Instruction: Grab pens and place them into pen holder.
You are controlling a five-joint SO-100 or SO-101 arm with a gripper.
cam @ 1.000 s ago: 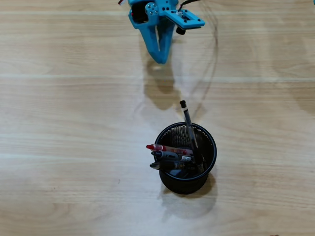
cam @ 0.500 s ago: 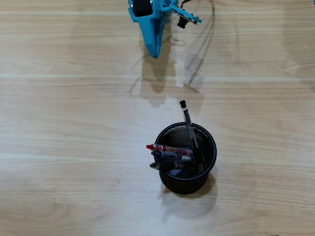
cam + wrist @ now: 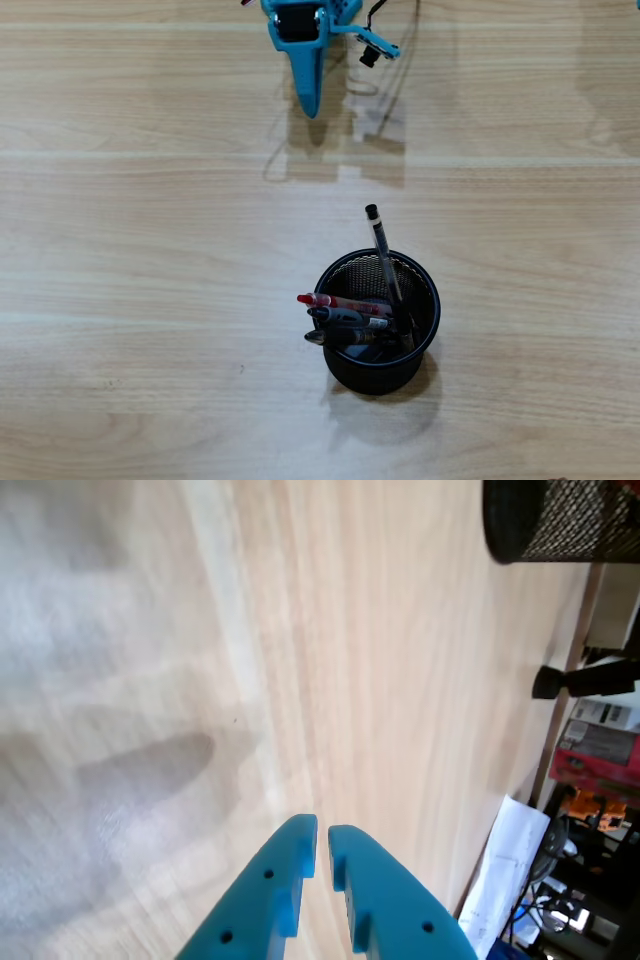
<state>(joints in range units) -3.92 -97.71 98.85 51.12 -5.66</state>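
Bright, even light; soft shadows (wrist view slightly blurred).

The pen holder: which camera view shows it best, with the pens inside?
The overhead view shows the pen holder best: the whole round rim is visible, with the red pen and the black pen leaning inside. The wrist view shows only part of its mesh wall at the top edge, and no pens.

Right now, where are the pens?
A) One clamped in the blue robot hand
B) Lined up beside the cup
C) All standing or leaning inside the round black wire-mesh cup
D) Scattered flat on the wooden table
C: in the overhead view the slim pens all sit in the round black wire-mesh cup, while the blue hand is empty and away from it.
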